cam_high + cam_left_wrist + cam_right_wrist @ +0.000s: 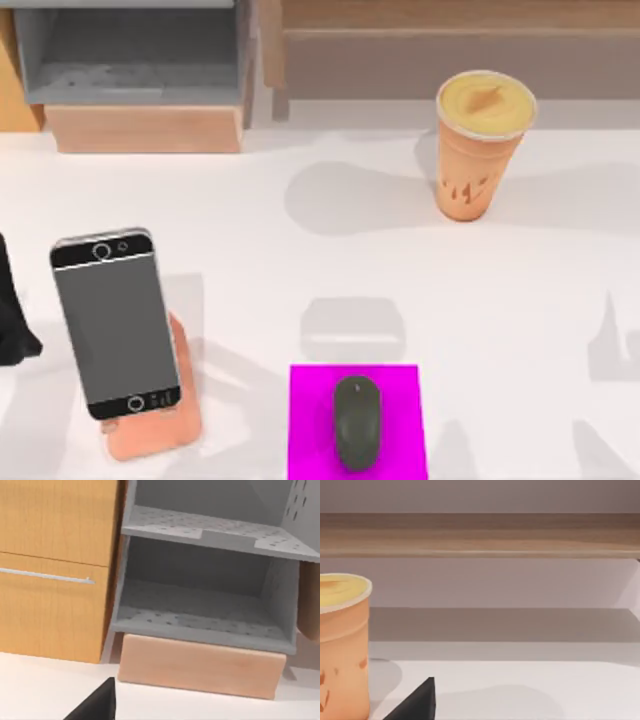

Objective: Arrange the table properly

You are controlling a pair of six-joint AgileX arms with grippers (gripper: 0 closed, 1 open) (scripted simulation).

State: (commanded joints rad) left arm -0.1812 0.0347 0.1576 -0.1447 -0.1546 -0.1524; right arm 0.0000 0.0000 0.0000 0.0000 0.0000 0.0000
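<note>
The white table (300, 270) carries a smartphone (115, 325) leaning on a peach stand (160, 430) at the left. At the front middle, a dark mouse (357, 422) lies on a magenta pad (310, 420). An orange cup (480, 145) with a yellow top stands upright at the back right and also appears in the right wrist view (342, 645). My left arm (15, 320) is at the table's far left edge, beside the phone. A dark piece of my left gripper (95, 707) faces the shelf unit. A dark piece of my right gripper (415, 702) sits right of the cup.
A grey-and-wood shelf unit (140, 70) with open compartments (200, 610) stands at the back left on a peach base (200, 665). A wooden cabinet front (55, 570) is beside it. A long wooden ledge (450, 40) runs along the back right.
</note>
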